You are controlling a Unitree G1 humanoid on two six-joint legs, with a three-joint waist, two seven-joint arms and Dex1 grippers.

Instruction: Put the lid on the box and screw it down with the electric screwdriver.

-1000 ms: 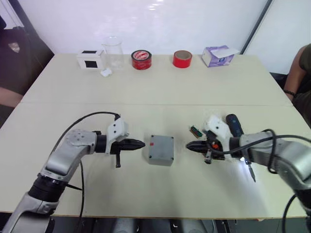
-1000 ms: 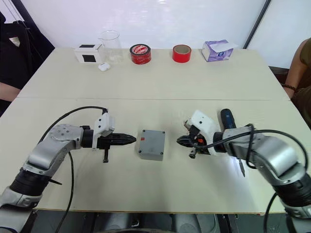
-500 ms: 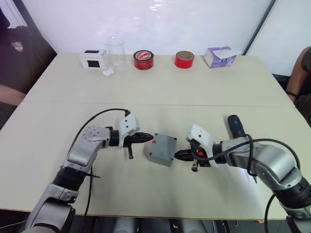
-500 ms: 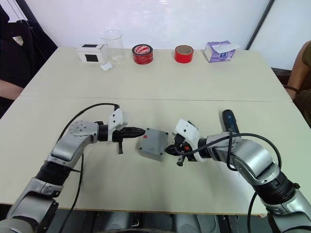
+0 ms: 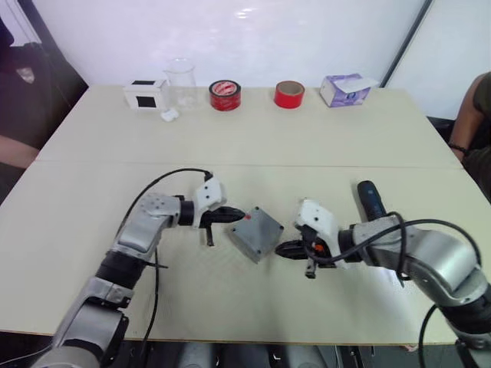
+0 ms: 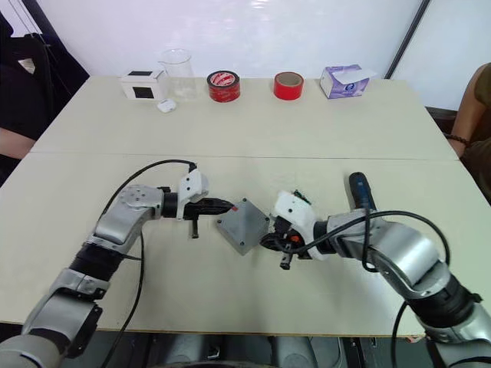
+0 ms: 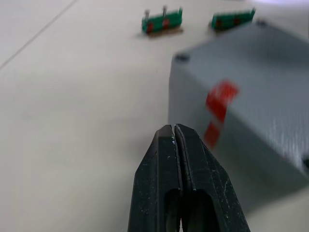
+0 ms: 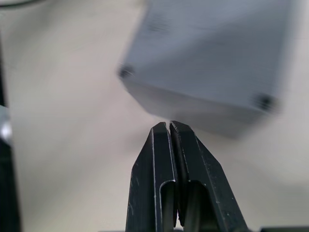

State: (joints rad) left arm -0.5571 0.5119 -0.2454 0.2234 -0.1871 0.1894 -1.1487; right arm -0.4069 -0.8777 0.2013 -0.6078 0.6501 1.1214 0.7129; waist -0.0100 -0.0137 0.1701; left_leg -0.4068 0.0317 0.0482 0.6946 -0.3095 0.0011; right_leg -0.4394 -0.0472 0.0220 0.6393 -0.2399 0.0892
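The grey box (image 5: 257, 232) sits mid-table, turned corner-on like a diamond, with a red mark midway along its back-left edge. Its top is a flat grey face (image 8: 217, 43) with screw holes at the corners; I cannot make out a seam between lid and box. My left gripper (image 5: 239, 215) is shut, its tip at the box's back-left side. My right gripper (image 5: 280, 248) is shut too, its tip just off the box's front-right side. The black electric screwdriver (image 5: 370, 198) lies on the table behind my right forearm, its tip hidden.
Along the far edge stand a white-and-black cube (image 5: 146, 94), a glass beaker (image 5: 179, 80), two red tape rolls (image 5: 225, 94) (image 5: 288, 93) and a purple tissue carton (image 5: 345, 89). Small green circuit pieces (image 7: 162, 21) lie beyond the box. A person's arm (image 5: 479, 103) is at the right.
Both shut grippers have closed in on the box from either side, and the box has turned from square-on to corner-on.
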